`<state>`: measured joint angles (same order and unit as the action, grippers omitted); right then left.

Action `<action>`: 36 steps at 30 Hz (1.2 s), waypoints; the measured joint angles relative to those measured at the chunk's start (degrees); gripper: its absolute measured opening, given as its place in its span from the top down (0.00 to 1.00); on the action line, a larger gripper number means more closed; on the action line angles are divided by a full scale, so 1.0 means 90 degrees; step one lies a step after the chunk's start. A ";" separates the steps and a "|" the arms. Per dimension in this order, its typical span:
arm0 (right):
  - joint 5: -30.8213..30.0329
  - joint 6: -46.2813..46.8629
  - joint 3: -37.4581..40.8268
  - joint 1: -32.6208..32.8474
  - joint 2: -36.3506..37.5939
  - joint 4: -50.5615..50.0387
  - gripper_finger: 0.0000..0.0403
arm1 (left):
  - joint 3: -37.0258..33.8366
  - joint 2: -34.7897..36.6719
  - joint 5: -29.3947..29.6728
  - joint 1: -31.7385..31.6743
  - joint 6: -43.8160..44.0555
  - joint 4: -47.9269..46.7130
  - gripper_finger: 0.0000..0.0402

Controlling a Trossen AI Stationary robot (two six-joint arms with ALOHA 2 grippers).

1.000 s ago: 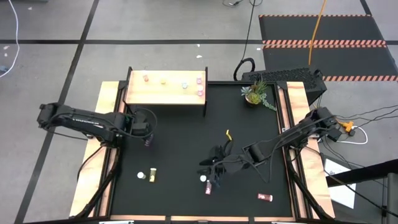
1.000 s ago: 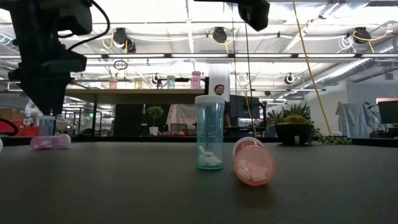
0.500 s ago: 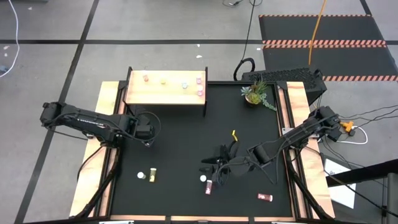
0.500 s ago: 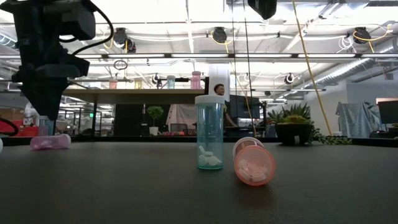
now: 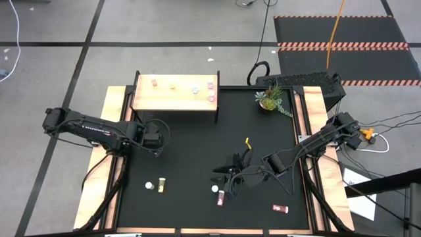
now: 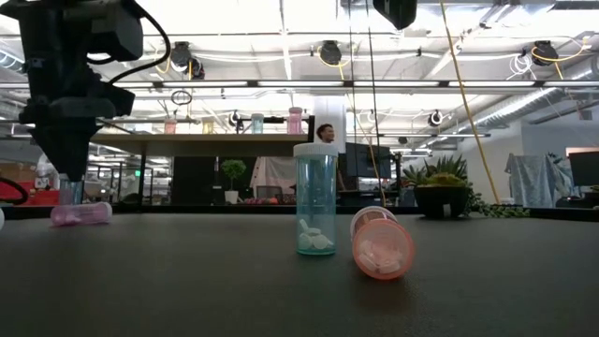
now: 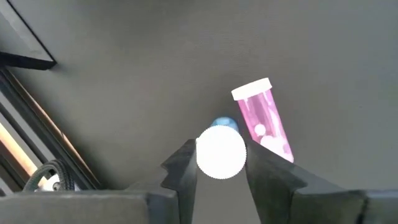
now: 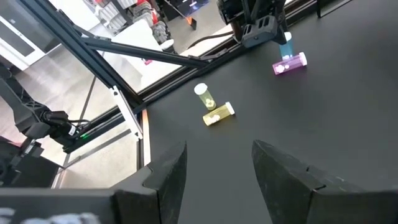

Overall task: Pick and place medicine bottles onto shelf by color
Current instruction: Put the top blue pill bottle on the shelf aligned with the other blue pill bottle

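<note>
We see right gripper (image 5: 231, 179) high over near-centre mat, fingers spread, nothing between, waiting. Teal upright bottle (image 6: 315, 199) and pink tipped bottle (image 6: 381, 246) sit just by it. Farther left, left gripper (image 7: 221, 163) straight above small blue upright white-capped bottle (image 7: 221, 151), fingers flanking cap; contact: cannot tell. Bottle's axis vertical; left arm nearest. Pink bottle (image 7: 266, 120) lies beside. Pale wooden shelf (image 5: 175, 99) far-left.
</note>
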<state>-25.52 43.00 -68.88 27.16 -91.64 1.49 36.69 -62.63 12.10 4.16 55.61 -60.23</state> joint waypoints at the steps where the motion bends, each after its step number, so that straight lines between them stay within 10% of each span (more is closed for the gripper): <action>1: 0.0001 0.0001 0.0000 0.0000 0.0000 0.0001 0.56 | 0.0000 0.0000 0.0000 0.0000 0.0002 0.0000 0.70; 25: -0.0064 -0.0386 0.0001 -0.0039 0.1547 -0.1674 0.56 | 0.2704 -0.0052 -0.0675 -0.0321 -0.0913 -0.1590 0.71; 36: -0.0161 -0.0705 0.0003 -0.0272 0.2335 -0.3247 0.56 | 0.4964 -0.1740 -0.0675 -0.0940 -0.1965 -0.2546 0.71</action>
<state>-26.97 36.66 -68.86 24.71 -70.62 -27.73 81.36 -78.29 6.02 -4.29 37.93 -83.14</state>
